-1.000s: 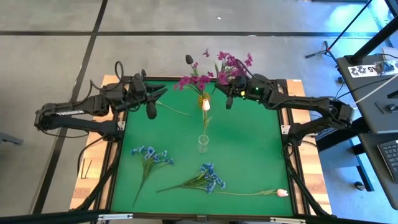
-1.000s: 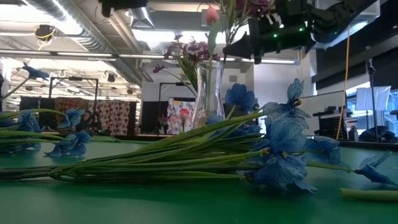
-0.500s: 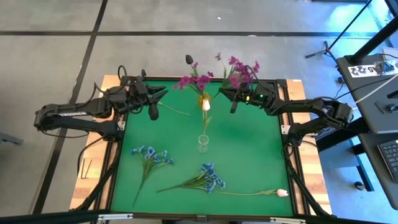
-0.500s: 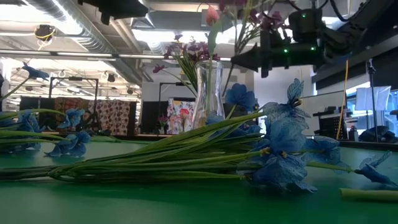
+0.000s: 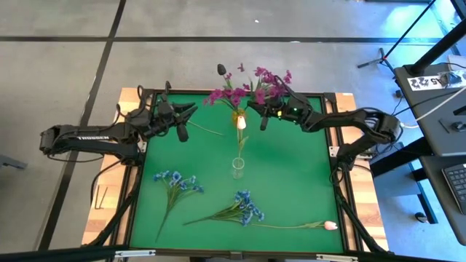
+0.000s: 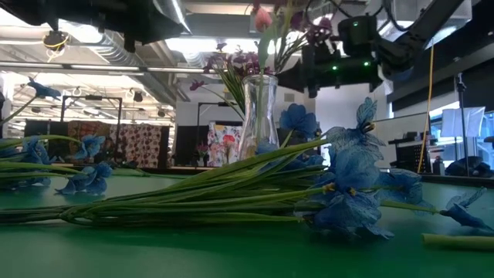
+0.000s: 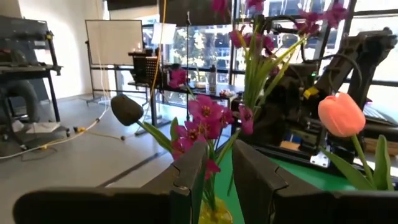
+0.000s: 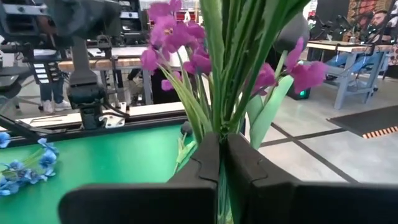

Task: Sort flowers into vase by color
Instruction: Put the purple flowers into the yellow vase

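two vases [image 5: 238,168], two blue sprays [image 5: 243,207]

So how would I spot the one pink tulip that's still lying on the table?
Start at the green table and go to its near edge, right-hand corner. The pale pink tulip bud lies there flat on its long green stem, beside the blue blossom spray; it is the only pink bloom lying down.
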Robot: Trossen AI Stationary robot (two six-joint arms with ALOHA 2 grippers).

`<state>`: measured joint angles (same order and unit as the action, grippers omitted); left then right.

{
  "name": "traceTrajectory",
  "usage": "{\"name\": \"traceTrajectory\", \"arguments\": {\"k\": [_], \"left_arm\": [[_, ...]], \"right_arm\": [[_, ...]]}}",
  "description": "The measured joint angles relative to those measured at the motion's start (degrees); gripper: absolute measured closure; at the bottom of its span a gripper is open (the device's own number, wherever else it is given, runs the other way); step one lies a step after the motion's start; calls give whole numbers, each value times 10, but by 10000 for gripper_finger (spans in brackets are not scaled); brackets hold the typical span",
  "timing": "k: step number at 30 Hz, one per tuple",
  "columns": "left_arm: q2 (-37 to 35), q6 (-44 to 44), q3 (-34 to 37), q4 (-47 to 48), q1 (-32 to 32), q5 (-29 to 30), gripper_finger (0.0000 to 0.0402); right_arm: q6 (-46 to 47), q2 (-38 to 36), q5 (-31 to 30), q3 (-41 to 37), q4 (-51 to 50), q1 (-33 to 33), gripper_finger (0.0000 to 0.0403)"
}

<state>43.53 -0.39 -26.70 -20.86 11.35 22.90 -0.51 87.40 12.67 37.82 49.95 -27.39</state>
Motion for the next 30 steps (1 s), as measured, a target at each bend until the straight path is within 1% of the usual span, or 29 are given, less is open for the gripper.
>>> {"name": "traceTrajectory", "arguments": {"k": [6, 13, 17, 24, 30], "left_arm": [[0, -10, 0, 2, 0, 0, 326], [0, -12, 0, 8, 0, 0, 326], [0, -15, 0, 8, 0, 0, 326], [0, -21, 0, 8, 0, 0, 326], [0, -22, 0, 8, 0, 0, 326]], "right_arm": [[-20, 46, -15, 27, 0, 0, 395], [-44, 79, -37, 39, -1, 0, 397], [-47, 85, -51, 39, -8, -1, 394], [-47, 85, -46, 39, -40, -4, 395], [-47, 85, -46, 39, -56, -4, 387]]}}
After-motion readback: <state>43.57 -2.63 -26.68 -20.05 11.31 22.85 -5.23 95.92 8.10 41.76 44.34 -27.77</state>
